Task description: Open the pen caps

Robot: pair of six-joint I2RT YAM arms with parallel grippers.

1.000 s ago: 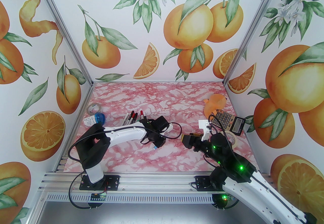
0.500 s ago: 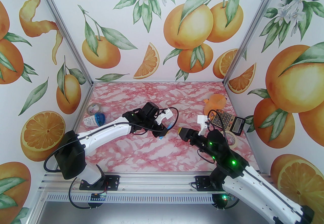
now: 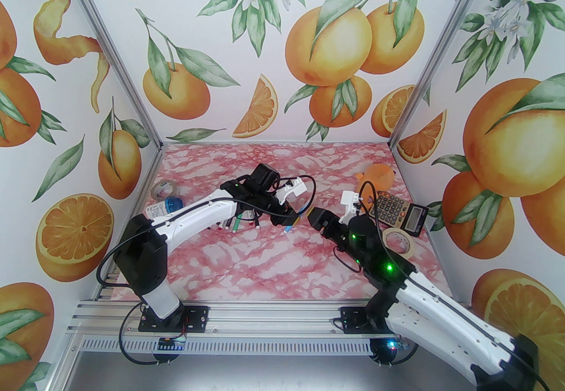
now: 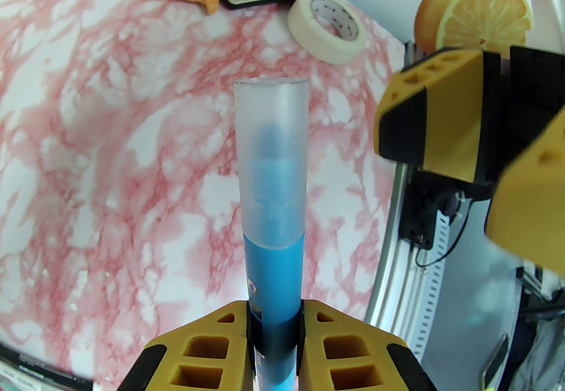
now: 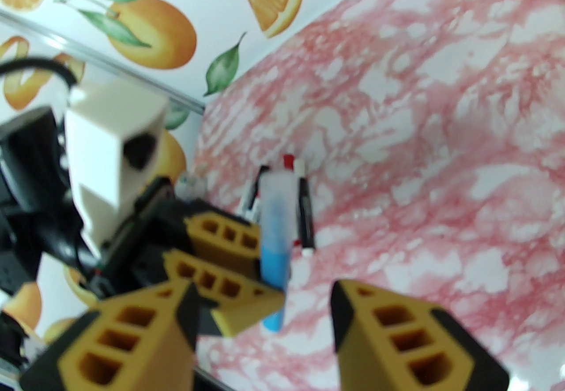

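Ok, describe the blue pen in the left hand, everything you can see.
The blue pen is a slim, smooth plastic barrel with small print near the grip. A frosted, see-through cap covers its tip, fully seated. The left hand clamps the barrel, holding it above the table. The open right hand is close, not touching it.

Just ahead of the right gripper (image 5: 261, 312), in line with the gap between its spread fingers, stands the blue pen (image 5: 274, 257) with its frosted cap (image 5: 278, 195) exposed. The left gripper (image 4: 274, 316), clamped on the barrel, crowds the right gripper's left finger. Bare marbled table (image 5: 441, 159) lies free to the right; loose pens (image 5: 305, 217) lie beyond.
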